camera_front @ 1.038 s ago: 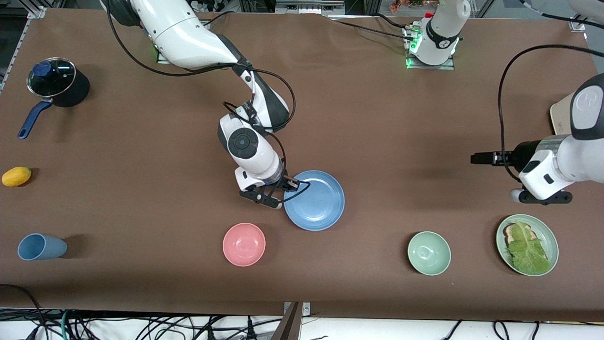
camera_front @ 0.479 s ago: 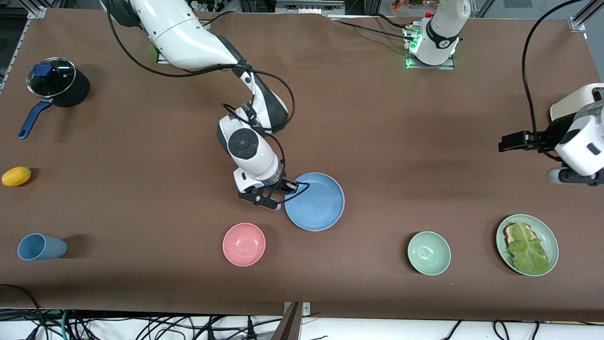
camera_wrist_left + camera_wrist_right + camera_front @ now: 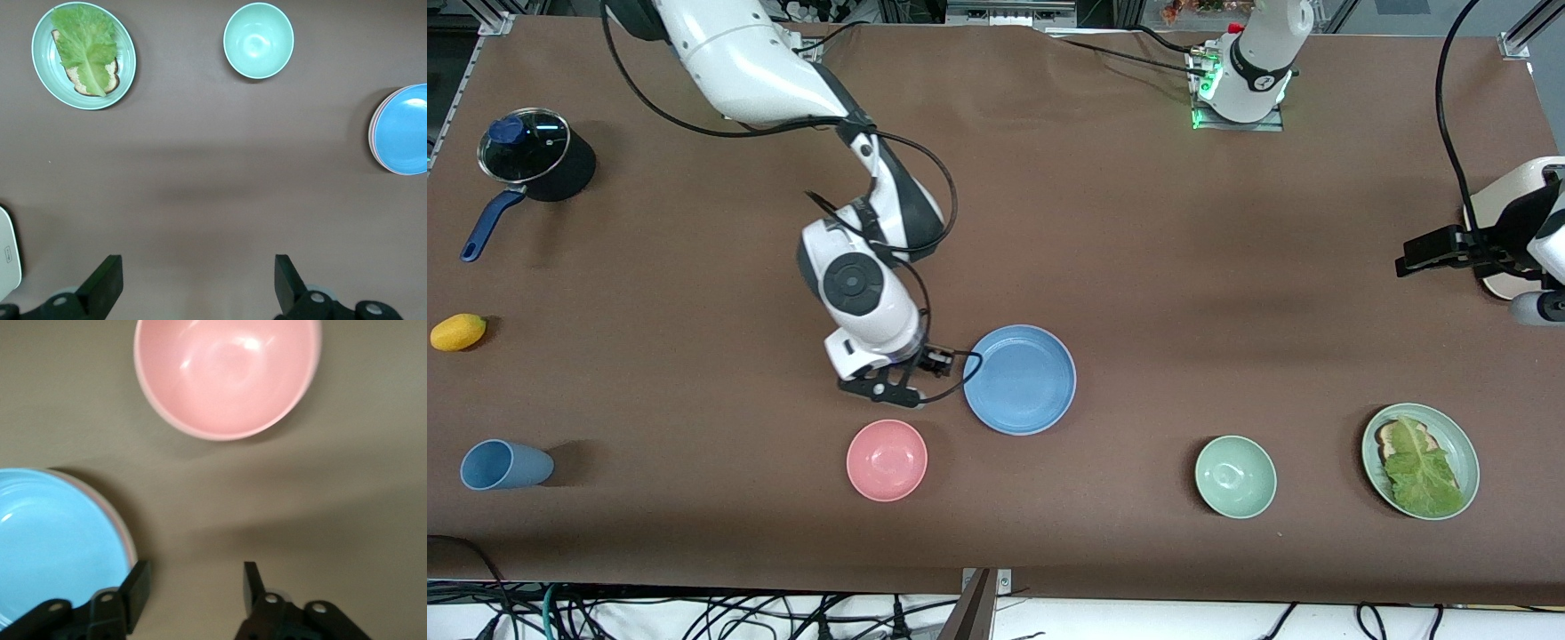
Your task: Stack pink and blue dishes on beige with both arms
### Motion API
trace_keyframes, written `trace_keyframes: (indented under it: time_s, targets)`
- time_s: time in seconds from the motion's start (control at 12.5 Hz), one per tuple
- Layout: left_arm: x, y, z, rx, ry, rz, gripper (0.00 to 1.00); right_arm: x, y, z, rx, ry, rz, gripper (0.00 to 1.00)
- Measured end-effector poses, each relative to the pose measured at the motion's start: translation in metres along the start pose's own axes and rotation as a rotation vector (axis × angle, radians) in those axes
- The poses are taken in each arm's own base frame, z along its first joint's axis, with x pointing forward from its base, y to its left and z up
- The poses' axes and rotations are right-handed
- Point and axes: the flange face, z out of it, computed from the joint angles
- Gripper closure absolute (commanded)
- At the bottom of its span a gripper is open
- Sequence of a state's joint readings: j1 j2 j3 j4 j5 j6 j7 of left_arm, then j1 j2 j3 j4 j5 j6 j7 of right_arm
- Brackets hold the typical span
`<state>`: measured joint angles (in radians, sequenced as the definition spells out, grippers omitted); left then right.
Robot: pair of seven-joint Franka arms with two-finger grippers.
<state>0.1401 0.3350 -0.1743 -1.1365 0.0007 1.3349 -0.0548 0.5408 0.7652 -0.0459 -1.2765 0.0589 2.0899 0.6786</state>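
Note:
The sky-blue plate (image 3: pixel 1020 380) lies flat near the table's middle, on top of a pink plate whose thin rim (image 3: pixel 127 537) shows under its edge. The stack also appears in the left wrist view as the blue plate (image 3: pixel 402 129). No beige plate shows on its own; whether it lies under the stack I cannot tell. My right gripper (image 3: pixel 887 391) (image 3: pixel 195 577) is open and empty, just beside the blue plate toward the right arm's end. My left gripper (image 3: pixel 197 267) is open and empty over bare table at the left arm's end.
A small pink bowl (image 3: pixel 887 460) (image 3: pixel 227 373) sits nearer the camera than the right gripper. A pale green bowl (image 3: pixel 1235 476), a green plate with lettuce (image 3: pixel 1420 460), a blue cup (image 3: pixel 503 465), a yellow fruit (image 3: pixel 458 332), a lidded pot (image 3: pixel 534 156) and a beige board (image 3: pixel 1498 222) stand around.
The right gripper came off the blue plate's rim and drew away toward the right arm's end; the plate settled flat. The left arm pulled back toward its end of the table.

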Motion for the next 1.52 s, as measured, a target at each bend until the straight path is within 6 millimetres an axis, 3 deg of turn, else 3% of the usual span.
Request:
trace_keyframes:
  time_s: [0.16,0.32,0.56,0.72,0.8,1.04,1.2,1.52]
  targets:
    - [-0.003,-0.001,-0.005,0.001,0.010,-0.002,0.00,0.021,0.042,-0.044,-0.052,-0.014,-0.072,0.00]
    - [-0.021,0.008,-0.032,0.005,0.054,0.010,0.00,0.030,0.086,-0.091,-0.069,-0.014,-0.126,0.00]
    - [-0.074,0.051,-0.082,0.026,0.117,0.074,0.00,0.019,0.160,-0.157,-0.077,-0.040,-0.210,0.00]
    - [-0.093,0.065,-0.085,0.037,0.092,0.095,0.00,0.006,0.204,-0.201,-0.075,-0.088,-0.223,0.00]
    - [-0.092,0.060,-0.078,0.041,0.065,0.085,0.00,-0.002,0.221,-0.222,-0.069,-0.108,-0.229,0.00]
    - [-0.088,0.037,-0.056,0.048,0.010,0.045,0.00,-0.008,0.276,-0.256,-0.045,-0.172,-0.234,0.00]
    - [-0.091,0.035,-0.053,0.052,0.000,0.040,0.00,-0.006,0.312,-0.274,-0.028,-0.193,-0.243,0.00]
    - [-0.100,0.037,-0.052,0.056,-0.007,0.042,0.00,-0.006,0.336,-0.295,-0.008,-0.194,-0.284,0.00]
